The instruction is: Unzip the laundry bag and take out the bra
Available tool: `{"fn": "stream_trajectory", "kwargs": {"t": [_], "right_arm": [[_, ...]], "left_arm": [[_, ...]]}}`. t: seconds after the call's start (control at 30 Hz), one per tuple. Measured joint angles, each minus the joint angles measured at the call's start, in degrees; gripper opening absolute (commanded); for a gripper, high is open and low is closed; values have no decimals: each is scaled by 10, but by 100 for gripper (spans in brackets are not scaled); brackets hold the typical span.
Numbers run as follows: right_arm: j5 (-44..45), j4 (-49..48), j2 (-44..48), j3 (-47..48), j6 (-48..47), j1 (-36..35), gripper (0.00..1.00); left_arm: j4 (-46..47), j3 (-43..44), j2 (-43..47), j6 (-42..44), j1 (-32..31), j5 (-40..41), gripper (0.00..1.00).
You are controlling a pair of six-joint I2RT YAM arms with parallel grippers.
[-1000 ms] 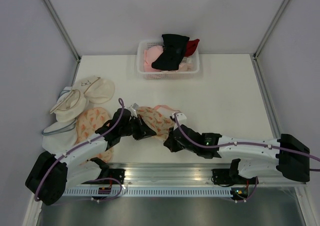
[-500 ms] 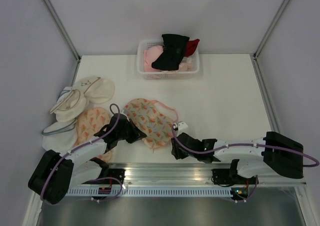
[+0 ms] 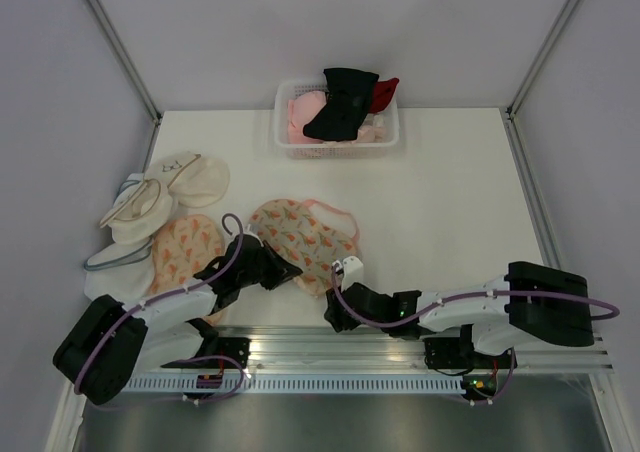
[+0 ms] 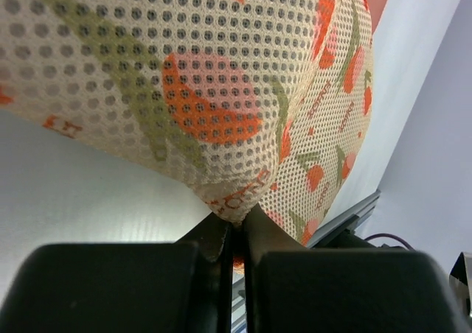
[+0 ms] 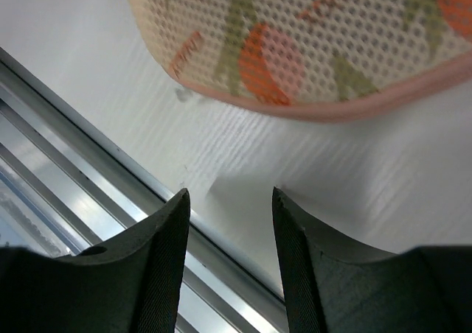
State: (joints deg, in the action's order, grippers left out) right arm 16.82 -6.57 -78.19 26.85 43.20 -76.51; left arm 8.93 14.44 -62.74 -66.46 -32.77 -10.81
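Where the overhead camera looks down, the laundry bag (image 3: 300, 237) lies flat on the white tabletop (image 3: 450, 192), near its front edge, between the two arms. The left gripper (image 3: 288, 270) touches the bag's near-left rim. The right gripper (image 3: 333, 317) sits just off its near-right rim, by the metal rail (image 3: 400, 344). A white basket (image 3: 283, 144) of garments stands well behind.

From the left wrist, the jaws are pinched tight on a fold of the bag's printed mesh.

From the right wrist, the jaws stand apart with nothing between them, over bare tabletop, the bag's pink-edged rim just beyond.
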Motion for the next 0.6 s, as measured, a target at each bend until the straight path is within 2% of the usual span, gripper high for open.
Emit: {"fn": "stream_trajectory", "kwargs": {"t": [0.27, 0.43, 0.47, 0.53, 0.57, 0.6], "right_arm": [[84, -116, -80, 12, 23, -28, 54], [124, -136, -116, 33, 46, -31, 49], [136, -134, -119, 35, 54, -33, 40], [162, -117, -122, 38, 75, -37, 30], [175, -103, -123, 41, 88, -39, 16], [185, -87, -123, 45, 96, -40, 9]], "left_arm": [[46, -10, -27, -90, -84, 68, 2], [63, -10, -51, -118, -95, 95, 2], [65, -10, -53, -122, -95, 97, 2], [68, -10, -54, -125, -95, 99, 2], [70, -10, -55, -127, -95, 99, 2], [72, -10, -55, -128, -96, 101, 2]]}}
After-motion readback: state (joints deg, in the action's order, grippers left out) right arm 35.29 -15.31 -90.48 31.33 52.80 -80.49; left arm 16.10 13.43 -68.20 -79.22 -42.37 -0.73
